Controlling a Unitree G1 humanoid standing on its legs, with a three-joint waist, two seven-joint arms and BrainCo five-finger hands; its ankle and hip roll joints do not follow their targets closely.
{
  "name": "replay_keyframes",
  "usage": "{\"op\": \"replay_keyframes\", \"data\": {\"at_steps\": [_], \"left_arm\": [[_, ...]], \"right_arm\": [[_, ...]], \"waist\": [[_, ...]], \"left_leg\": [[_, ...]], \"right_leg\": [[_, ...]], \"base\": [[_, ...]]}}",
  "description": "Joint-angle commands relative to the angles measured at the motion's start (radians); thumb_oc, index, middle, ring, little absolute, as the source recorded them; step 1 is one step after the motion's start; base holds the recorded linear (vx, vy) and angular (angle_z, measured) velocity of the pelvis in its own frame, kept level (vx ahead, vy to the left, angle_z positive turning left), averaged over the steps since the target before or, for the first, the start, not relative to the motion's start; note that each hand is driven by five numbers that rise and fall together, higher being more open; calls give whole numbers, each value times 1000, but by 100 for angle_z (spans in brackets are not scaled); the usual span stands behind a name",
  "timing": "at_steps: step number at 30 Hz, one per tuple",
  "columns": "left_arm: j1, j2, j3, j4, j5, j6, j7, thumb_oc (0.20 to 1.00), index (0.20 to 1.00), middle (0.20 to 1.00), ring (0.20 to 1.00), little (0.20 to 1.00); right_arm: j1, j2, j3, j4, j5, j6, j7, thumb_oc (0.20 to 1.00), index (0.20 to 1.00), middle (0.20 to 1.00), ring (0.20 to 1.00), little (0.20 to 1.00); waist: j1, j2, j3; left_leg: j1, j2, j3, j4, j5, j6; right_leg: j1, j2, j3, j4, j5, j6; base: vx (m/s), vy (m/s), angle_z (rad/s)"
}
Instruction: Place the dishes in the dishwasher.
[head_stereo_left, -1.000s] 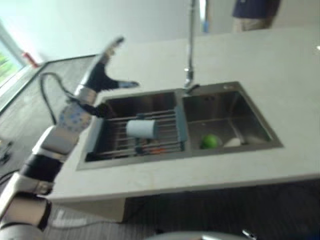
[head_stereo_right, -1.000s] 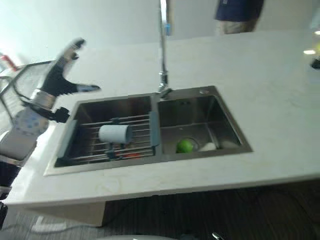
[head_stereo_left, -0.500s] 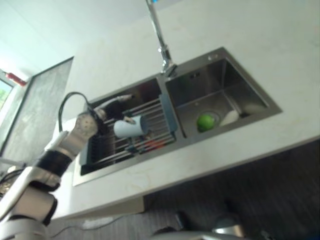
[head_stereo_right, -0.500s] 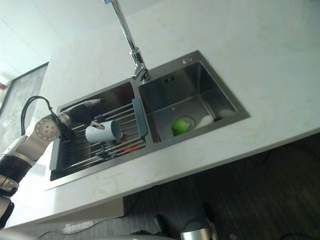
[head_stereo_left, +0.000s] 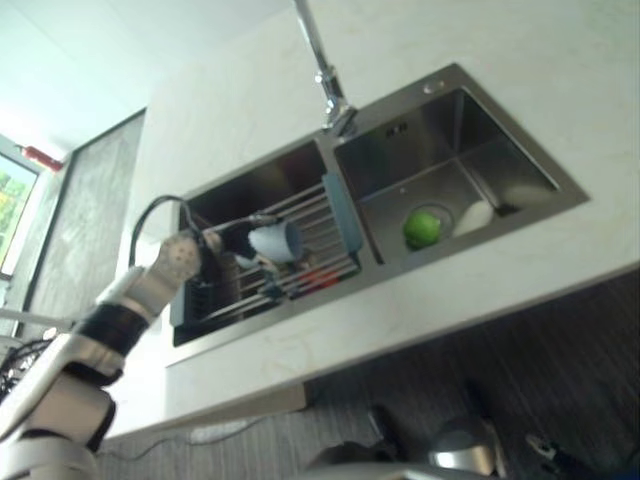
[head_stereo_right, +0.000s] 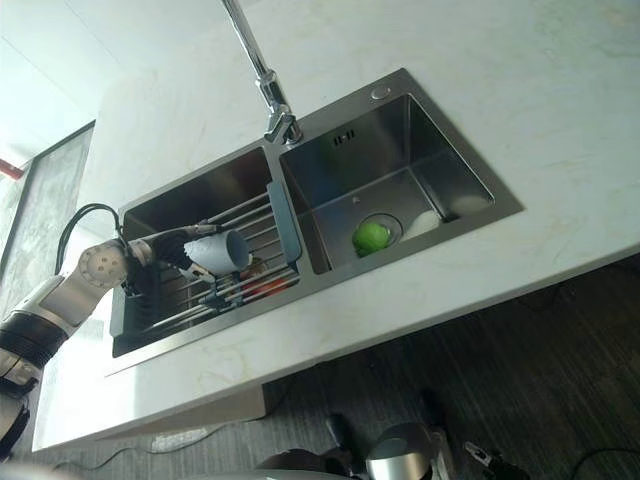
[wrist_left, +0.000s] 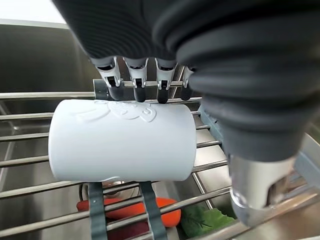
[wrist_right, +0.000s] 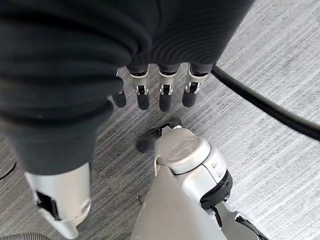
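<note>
Cup (head_stereo_left: 277, 240) on its side on the wire rack (head_stereo_left: 318, 238) over the left basin of the sink (head_stereo_left: 450, 140), set in the bench (head_stereo_left: 330, 345); the left robot hand (head_stereo_left: 222, 237) is at its side.

Left wrist view: fingers (wrist_left: 137, 85) straight over the cup's far side, thumb (wrist_left: 257, 187) apart, nothing grasped; its long axis runs across them.

Right wrist view: right robot hand (wrist_right: 150, 87) relaxed above the floor, holding nothing, so the left is nearer.

A mug (head_stereo_right: 222, 251) lies on a rack (head_stereo_right: 262, 240) across the left basin of the sink (head_stereo_right: 470, 168). A green fruit or vegetable sits in the right basin.
</note>
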Motion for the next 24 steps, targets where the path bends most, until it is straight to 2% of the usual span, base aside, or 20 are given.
{"op": "replay_keyframes", "data": {"at_steps": [1,13,21,24], "left_arm": [[-24,33,75,84,8,-10,20,1000,1000,1000,1000,1000],[-7,4,116,185,141,-9,249,1000,1000,1000,1000,1000],[-72,-27,93,264,196,6,303,1000,1000,1000,1000,1000],[-122,-45,65,286,172,27,314,1000,1000,1000,1000,1000]], "right_arm": [[2,0,-1,1,11,9,1,1000,1000,1000,1000,1000],[-5,-4,17,-35,32,13,-1,1000,1000,1000,1000,1000],[-48,1,56,-65,63,17,-1,1000,1000,1000,1000,1000],[-72,9,89,-102,92,18,-8,1000,1000,1000,1000,1000]], "waist": [[-2,-53,-27],[-6,-77,27],[-9,-102,91],[-12,-118,116]], "left_leg": [[-23,16,-62,59,-106,-27],[-67,24,-65,73,-94,-31],[-129,34,-75,87,-77,-33],[-167,46,-77,104,-68,-36]], "right_leg": [[-91,-71,-37,103,-44,70],[-137,-75,-26,123,-40,68],[-205,-68,-12,151,-33,60],[-246,-59,-3,171,-29,52]], "base": [[0,0,0],[-4,2,0],[-75,-6,0],[-88,-32,3]]}}
